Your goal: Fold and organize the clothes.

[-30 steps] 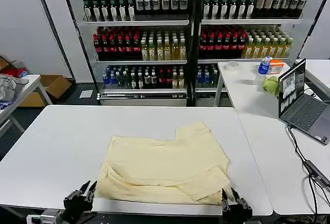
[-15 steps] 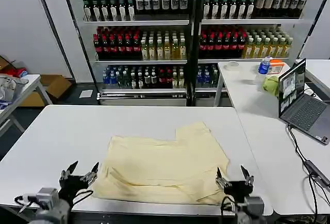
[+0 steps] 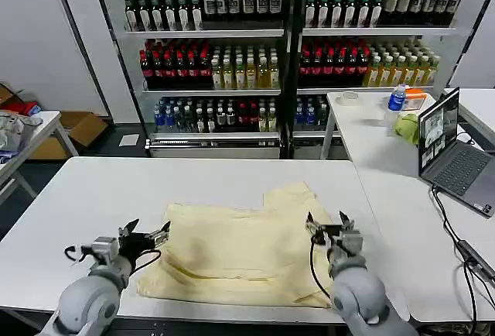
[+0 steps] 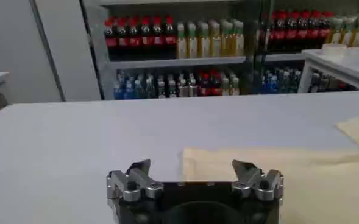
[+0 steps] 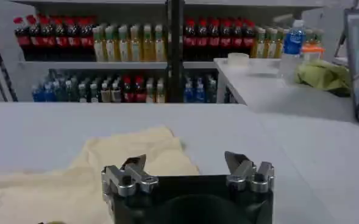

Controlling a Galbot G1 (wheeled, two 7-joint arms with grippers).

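The clothes are one pale cream-yellow T-shirt [image 3: 244, 247], partly folded and lying near the front of the white table [image 3: 93, 197]. One sleeve sticks out toward the back at the right. My left gripper [image 3: 145, 234] hovers open at the shirt's left edge, nothing between its fingers; the left wrist view has that gripper [image 4: 192, 169] facing the shirt's [image 4: 270, 164] edge. My right gripper [image 3: 326, 222] is open above the shirt's right side. From the right wrist view, this gripper [image 5: 185, 161] sits over the shirt's [image 5: 124, 152] sleeve.
A second white table [image 3: 402, 173] at the right carries an open laptop [image 3: 450, 154], a lime-green cloth lump [image 3: 406, 128], a bottle [image 3: 396, 98] and cables. Shelves of drink bottles [image 3: 286, 49] stand behind. A side table [image 3: 23, 138] with a grey-white bundle stands far left.
Both arms have moved forward from the table's front edge: the left gripper to the shirt's left edge, the right gripper over its right side. The shirt has not moved.
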